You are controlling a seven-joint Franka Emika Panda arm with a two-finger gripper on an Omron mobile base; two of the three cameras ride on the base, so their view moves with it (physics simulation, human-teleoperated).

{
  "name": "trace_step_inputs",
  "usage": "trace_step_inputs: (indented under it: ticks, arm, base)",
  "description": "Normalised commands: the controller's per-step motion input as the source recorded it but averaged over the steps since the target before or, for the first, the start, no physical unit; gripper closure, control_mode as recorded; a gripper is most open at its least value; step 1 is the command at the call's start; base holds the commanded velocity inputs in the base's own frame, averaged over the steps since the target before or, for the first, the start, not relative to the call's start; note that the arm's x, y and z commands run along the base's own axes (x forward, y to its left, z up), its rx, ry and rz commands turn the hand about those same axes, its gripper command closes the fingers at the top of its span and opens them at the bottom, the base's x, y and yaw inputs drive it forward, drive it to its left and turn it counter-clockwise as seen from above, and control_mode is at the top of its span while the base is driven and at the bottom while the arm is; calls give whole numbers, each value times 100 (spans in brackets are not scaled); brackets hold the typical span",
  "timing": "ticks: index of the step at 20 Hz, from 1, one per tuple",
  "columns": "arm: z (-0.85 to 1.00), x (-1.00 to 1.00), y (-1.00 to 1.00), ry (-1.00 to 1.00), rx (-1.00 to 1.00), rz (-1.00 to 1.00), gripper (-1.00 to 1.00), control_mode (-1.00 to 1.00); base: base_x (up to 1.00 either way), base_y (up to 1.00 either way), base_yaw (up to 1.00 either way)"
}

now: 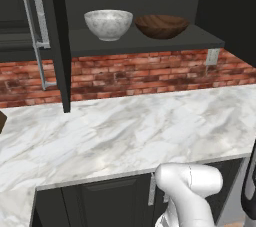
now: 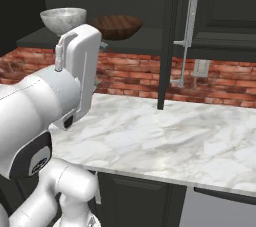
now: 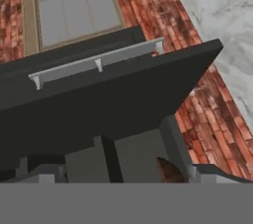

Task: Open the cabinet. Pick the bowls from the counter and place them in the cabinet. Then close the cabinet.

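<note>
Gripper (image 3: 116,173) spread wide, apparently empty, tips barely visible; cabinet (image 3: 118,94) door close ahead.

Light: even and flat, with no visible source; the scene was rendered.
Bright areas: the tabletop (image 1: 125,131) was pale and well lit, without glare.
Dim areas: the cabinet (image 1: 150,1) interior was dark, its details hard to read.
Shadows: soft and faint on the bricks (image 1: 130,73) under the shelf.
Sharpness: base views were coarse; the hand view was softly blurred.
</note>
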Motion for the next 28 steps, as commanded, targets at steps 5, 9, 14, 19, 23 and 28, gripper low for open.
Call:
trace_step_inputs:
  ticks: [5, 9, 14, 19, 23, 28]
  arm:
    - [0, -51, -25, 2, 0, 4, -100, -100]
    - [0, -18, -26, 1, 0, 15, -100, -100]
    - [-5, 7, -45, 0, 3, 27, -100, -100]
    - [-17, 2, -55, 0, 0, 26, -100, -100]
    - [-30, 1, -35, 1, -5, 15, -100, -100]
    - [-27, 19, -26, 0, -8, 12, -100, -100]
  base:
    - [0, 0, 0]
    - [0, 0, 0]
    - [0, 0, 0]
    - [0, 0, 0]
    - [0, 0, 0]
    - [0, 0, 0]
